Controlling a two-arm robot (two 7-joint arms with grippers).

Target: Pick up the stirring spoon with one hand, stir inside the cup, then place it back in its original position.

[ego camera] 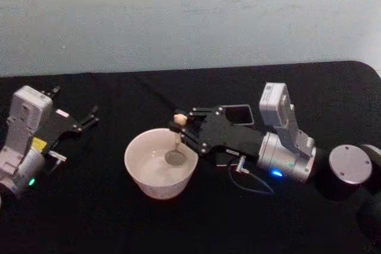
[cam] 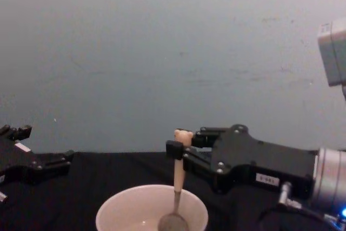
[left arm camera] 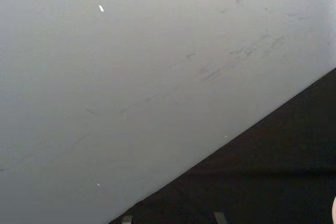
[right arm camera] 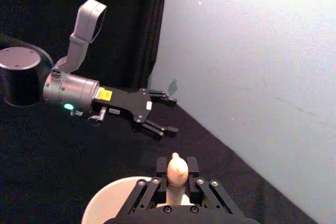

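Right gripper (ego camera: 179,128) is pinching the slim beige bear-topped spoon (cam: 177,179) upright, its metal bowl sitting inside the wide cream-white round cup (ego camera: 156,187). Left gripper (ego camera: 90,117) is idling spread, far left. Risk: the spoon catching the wall and shoving or tipping the cup.

1. The right arm reaches in from the right, its forearm low and pointing left; the right hand (ego camera: 183,130) has its fingers closed on the stirring spoon (cam: 177,172) just under the handle's top, holding it upright.
2. The left arm sits at the left edge; the left hand (ego camera: 91,117) points forward and rightward, fingers spread apart, holding nothing.
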